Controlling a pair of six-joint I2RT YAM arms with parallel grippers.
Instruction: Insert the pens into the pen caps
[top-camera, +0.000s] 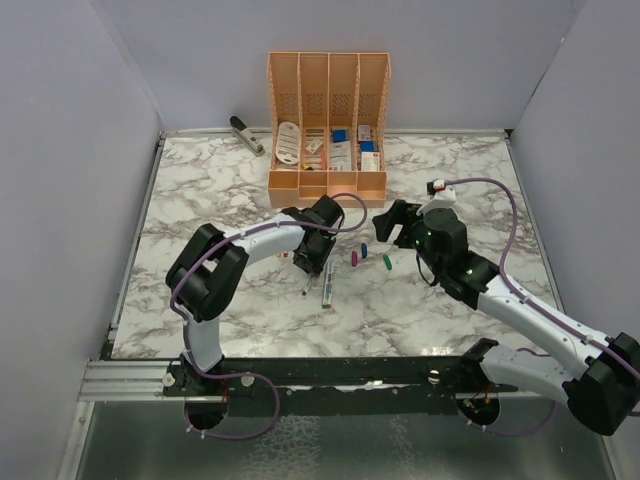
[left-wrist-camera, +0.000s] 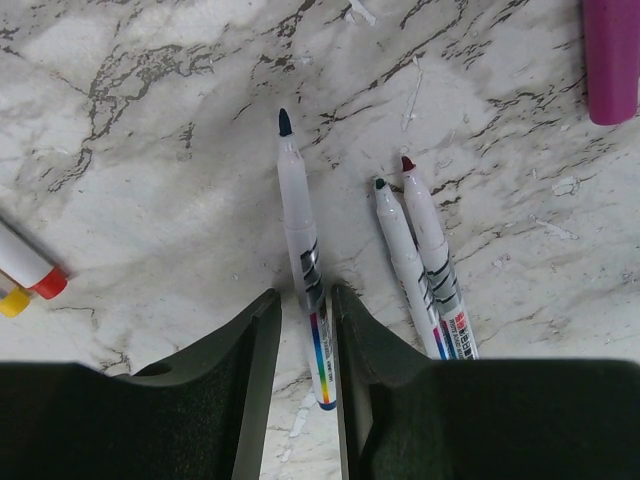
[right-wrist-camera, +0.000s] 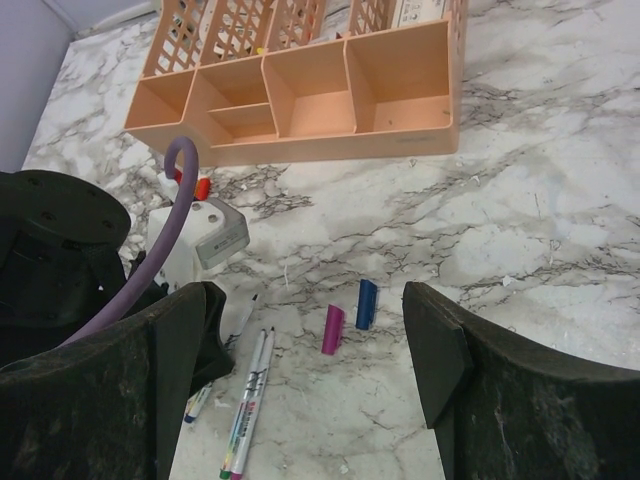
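Viewing from above, the left hand (top-camera: 314, 264) is found lowered over the pens (top-camera: 327, 288) on the marble surface (top-camera: 220, 180), evidently to pick one. The right hand (top-camera: 392, 222) is held spread and empty beside the loose caps, judged ready to take one.

Left wrist: a blue-tipped pen (left-wrist-camera: 303, 250), thin, whitish and uncapped, is closely bracketed where it lies flat; a firm grip cannot be confirmed.

Right wrist: a purple cap (right-wrist-camera: 332, 330) and a blue cap (right-wrist-camera: 366, 304) are seen lying just apart below the fingers.

the organiser (top-camera: 328, 130) stands at the back of the table (top-camera: 220, 190), the stapler (top-camera: 246, 134) left of it, the pens (top-camera: 327, 287) lie in front of it and three caps (top-camera: 355, 258) just right of them.
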